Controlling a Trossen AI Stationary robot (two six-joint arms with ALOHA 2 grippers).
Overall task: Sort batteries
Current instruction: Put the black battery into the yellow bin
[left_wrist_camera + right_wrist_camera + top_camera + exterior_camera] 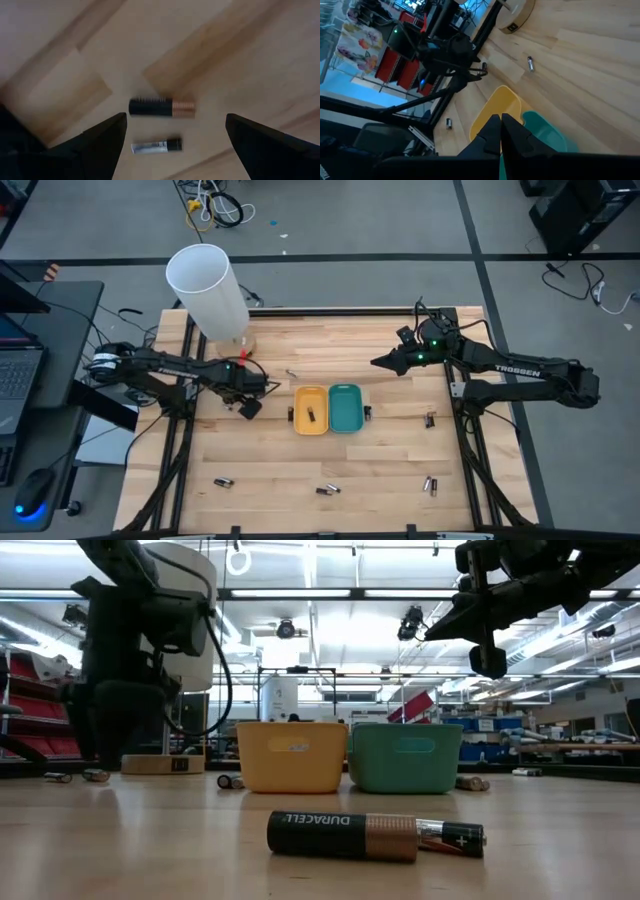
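Small cylindrical batteries lie scattered over the pale wooden table (pixel 380 470): one dark cell inside the yellow rectangular tray (pixel 309 410), a few near the table's front edge (pixel 328 490), one by the right rail (pixel 430 420), one behind the trays (pixel 291 373). Beneath the left gripper (pixel 172 137) lie two more: a black and copper cylindrical battery (pixel 161 107) and a slimmer silver and black cell (pixel 156 145), side by side, apart from each other. The left arm reaches in low from the left edge, its wrist bent down toward the wood left of the yellow tray, its fingers (pixel 100 145) spread wide either side of the pair, grasping nothing. The teal rectangular tray (pixel 345 408) touches the yellow one. The right gripper (pixel 500 132) hangs raised above the table's far right part, its arm folded back, fingers pinched together with nothing between them. A tall white plastic tube (pixel 208 288) stands at the far left
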